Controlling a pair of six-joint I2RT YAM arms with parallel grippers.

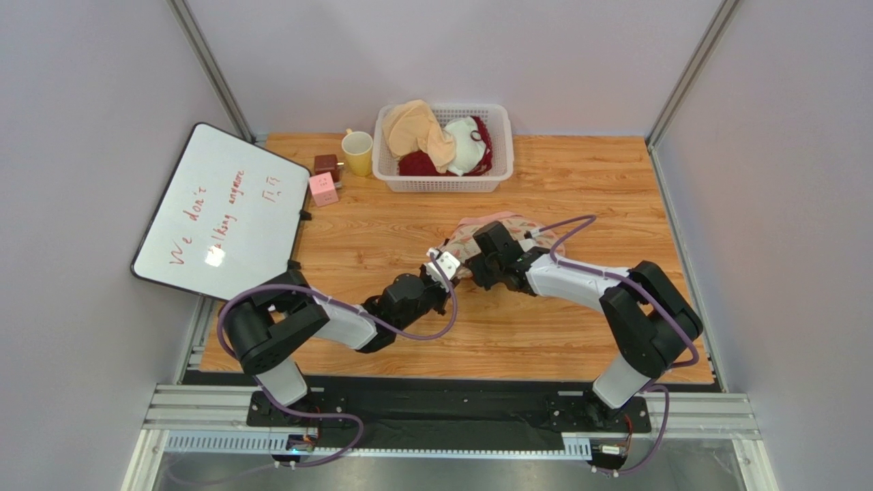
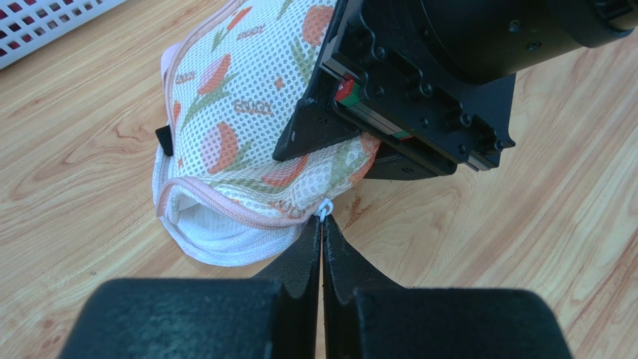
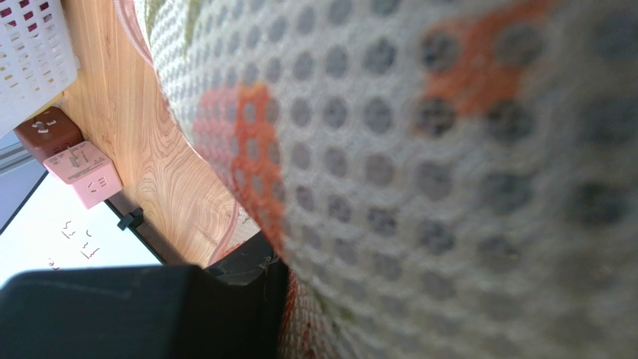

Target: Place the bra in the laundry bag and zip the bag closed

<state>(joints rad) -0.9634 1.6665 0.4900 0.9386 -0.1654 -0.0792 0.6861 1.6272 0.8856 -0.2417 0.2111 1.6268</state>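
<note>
At mid-table, right against the left gripper (image 2: 323, 224), clamped tight on the white zipper pull (image 2: 324, 209), the laundry bag (image 2: 239, 112) is pinned under the right gripper (image 1: 480, 256) (grip unreadable), its unzipped gap running far-left from the pull, the bra judged hidden inside.

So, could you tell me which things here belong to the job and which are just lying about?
Job: laundry bag, its zipper pull, left fingers shut on that pull, right fingers on the bag.
Lying about: basket holding beige, white and dark red cloths, yellow mug, pink cube, brown cube, whiteboard.
</note>
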